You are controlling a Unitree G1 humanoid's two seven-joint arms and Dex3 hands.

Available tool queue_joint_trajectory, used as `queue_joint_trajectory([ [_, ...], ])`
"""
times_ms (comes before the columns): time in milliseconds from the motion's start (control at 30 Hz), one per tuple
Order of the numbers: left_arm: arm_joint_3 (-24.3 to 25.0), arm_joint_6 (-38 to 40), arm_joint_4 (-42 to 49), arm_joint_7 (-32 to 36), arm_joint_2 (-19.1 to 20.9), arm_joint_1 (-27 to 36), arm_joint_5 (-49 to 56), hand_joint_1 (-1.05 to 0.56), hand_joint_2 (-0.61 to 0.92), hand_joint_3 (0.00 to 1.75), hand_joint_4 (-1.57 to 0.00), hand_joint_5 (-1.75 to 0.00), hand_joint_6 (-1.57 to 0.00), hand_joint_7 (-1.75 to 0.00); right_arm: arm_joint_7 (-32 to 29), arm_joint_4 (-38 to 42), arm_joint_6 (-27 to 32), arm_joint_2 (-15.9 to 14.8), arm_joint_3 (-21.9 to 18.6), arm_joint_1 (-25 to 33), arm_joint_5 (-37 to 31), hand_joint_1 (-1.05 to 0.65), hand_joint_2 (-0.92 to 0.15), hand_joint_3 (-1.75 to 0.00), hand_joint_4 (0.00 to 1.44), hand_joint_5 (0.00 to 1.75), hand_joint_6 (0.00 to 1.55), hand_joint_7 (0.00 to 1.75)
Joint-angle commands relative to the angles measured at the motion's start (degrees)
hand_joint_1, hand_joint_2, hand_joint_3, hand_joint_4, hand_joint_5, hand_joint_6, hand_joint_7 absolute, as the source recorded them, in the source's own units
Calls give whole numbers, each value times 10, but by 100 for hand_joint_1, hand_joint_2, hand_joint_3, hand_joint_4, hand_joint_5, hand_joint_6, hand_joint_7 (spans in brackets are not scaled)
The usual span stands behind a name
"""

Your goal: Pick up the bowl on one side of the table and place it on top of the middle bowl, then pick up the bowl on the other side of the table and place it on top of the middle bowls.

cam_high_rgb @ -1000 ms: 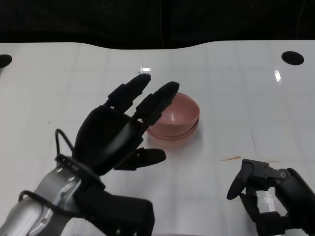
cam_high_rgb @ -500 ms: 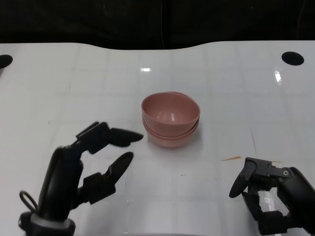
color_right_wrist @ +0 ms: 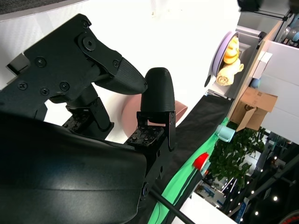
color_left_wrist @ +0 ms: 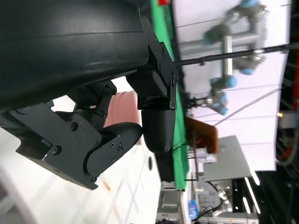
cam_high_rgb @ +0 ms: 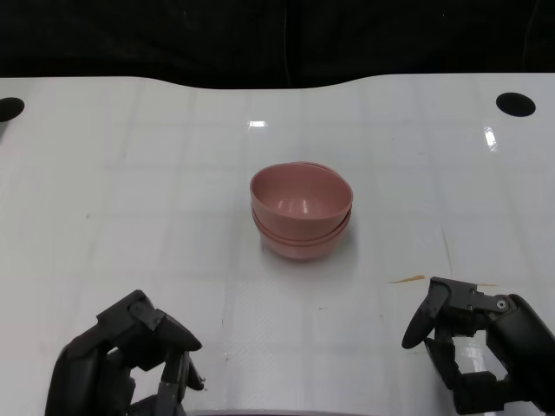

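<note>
Bowls sit nested in a pink stack mid-bench, so your stacking looks finished, with no bowl left at either side, the left robot hand and right robot hand both curled in, holding nothing, near the front edge.

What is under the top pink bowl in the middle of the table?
More pink bowls are nested under the top bowl; only their rims show below it. Their insides are covered, so anything inside them cannot be seen.
</note>
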Motion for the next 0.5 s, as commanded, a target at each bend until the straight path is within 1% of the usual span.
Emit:
queue_joint_trajectory([
  [33,19,37,-13,-32,-6,2,-34,-12,46,129,-92,-170,-84,-151,7,-1,-3,-6,-7,0,10,-26,-46,-126,86,175,78,149],
  [167,37,51,-7,-58,-20,-5,-39,-13,46,129,-92,-172,-83,-153,9,2,-4,-5,-9,-2,13,-26,-45,-125,86,175,78,149],
  [200,44,51,2,-67,-23,-11,-42,-13,47,125,-91,-173,-83,-154,8,4,-4,-5,-9,-2,11,-26,-45,-125,86,175,78,149],
  [300,60,39,28,-92,-35,-26,-43,-12,48,122,-91,-173,-83,-154,12,9,-2,-5,-8,-4,12,-26,-45,-125,86,175,78,149],
  [333,64,35,36,-96,-39,-28,-37,-13,48,121,-91,-172,-84,-153,15,11,-1,-5,-7,-4,14,-26,-44,-125,86,175,78,149],
  [400,71,32,45,-103,-46,-31,-30,-15,51,115,-91,-171,-87,-150,20,13,-1,-4,-6,-4,19,-24,-44,-124,87,175,78,150],
  [500,79,39,46,-109,-53,-29,-24,-14,46,123,-93,-168,-89,-148,23,11,5,1,-7,-2,23,-24,-44,-124,87,175,78,149],
])
